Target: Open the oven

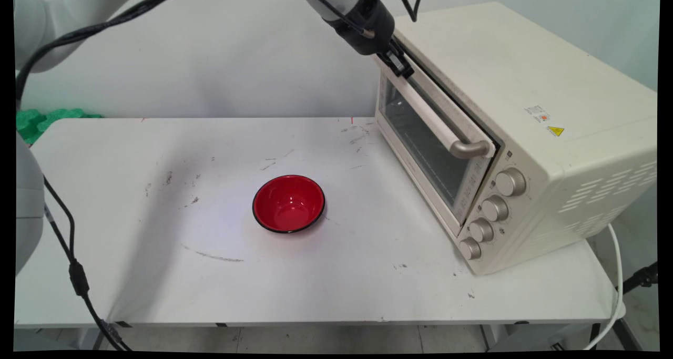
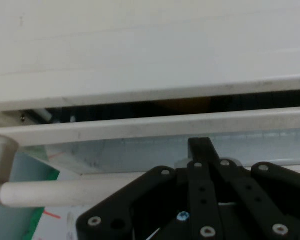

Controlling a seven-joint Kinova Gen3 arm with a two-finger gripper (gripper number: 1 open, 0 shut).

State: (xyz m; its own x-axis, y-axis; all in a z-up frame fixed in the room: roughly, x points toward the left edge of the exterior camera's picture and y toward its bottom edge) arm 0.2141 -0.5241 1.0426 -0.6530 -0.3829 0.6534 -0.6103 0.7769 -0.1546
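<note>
One red bowl (image 1: pixel 288 204) sits upright, mouth up, black rim, roughly mid-table and well apart from everything else. Scuffed white table (image 1: pixel 157 275) under it, lots of grey marks.

On the right is the cream toaster oven (image 1: pixel 526 112), set at an angle so its front faces the left and a bit toward the near edge. Four knobs (image 1: pixel 491 210) run in a column down the near end of the front. Its door (image 1: pixel 426 143) is cracked open at the top, with a dark gap showing between the door's upper edge and the oven body in both views. The door handle (image 1: pixel 431 117) is a long pale bar; its long axis runs along the top of the door, from near the knobs back toward the wall.

My gripper (image 1: pixel 397 59) is right at the far end of that handle, up against the top edge of the door. From the hand view the handle bar (image 2: pixel 65 192) crosses just in front of the linkage, and my fingers are shut.

Green foam (image 1: pixel 42 120) sits off the far left corner.
</note>
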